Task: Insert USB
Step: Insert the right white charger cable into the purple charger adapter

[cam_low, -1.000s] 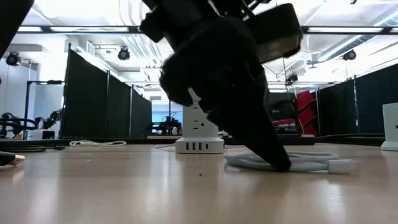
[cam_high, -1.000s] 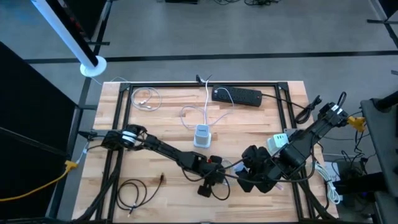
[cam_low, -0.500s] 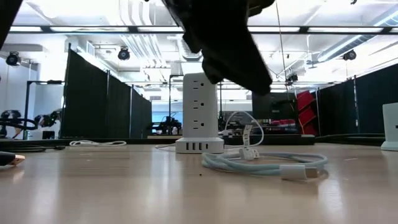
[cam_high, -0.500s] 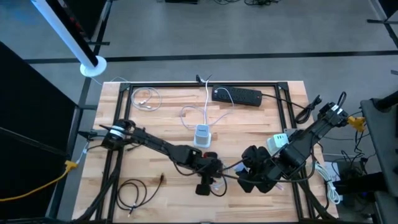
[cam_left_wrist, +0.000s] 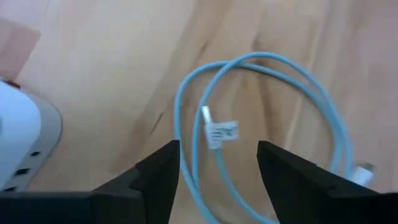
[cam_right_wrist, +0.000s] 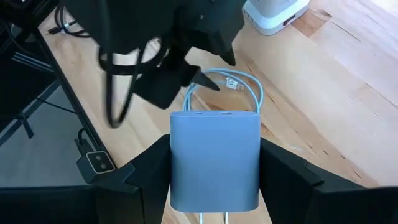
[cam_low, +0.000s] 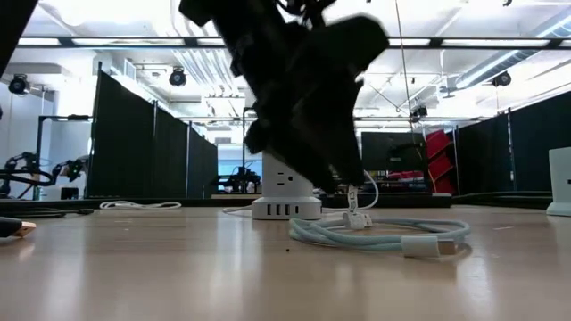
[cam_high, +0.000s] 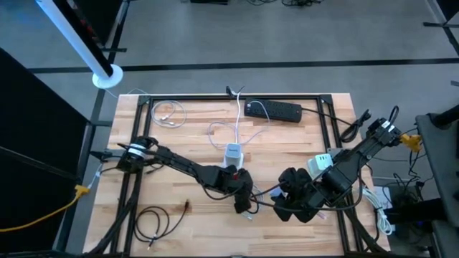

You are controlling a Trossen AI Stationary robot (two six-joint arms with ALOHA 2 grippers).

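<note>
From where I stand, the step in hand seems to be the picking up of the cable, because nothing is plugged in yet. The left gripper [cam_left_wrist: 217, 163] hangs low over the table with its two dark fingers spread apart and empty, and directly between and just beyond them lies the USB cable [cam_left_wrist: 267, 124], a thin, smooth, pale blue cord coiled in a loose loop, with a small white tag and a metal plug end [cam_left_wrist: 207, 115] inside the loop. To one side of this gripper, a bit farther, stands the white charging tower [cam_low: 285, 187], a tall rounded plastic block with small ports at its base. The right gripper [cam_right_wrist: 214, 155] waits beside the left one, pinching a flat blue-grey adapter block [cam_right_wrist: 214, 158] with rounded corners. I judge the next move needs a careful descent onto the plug end. The wooden table [cam_high: 179, 136] is light and matt.
</note>
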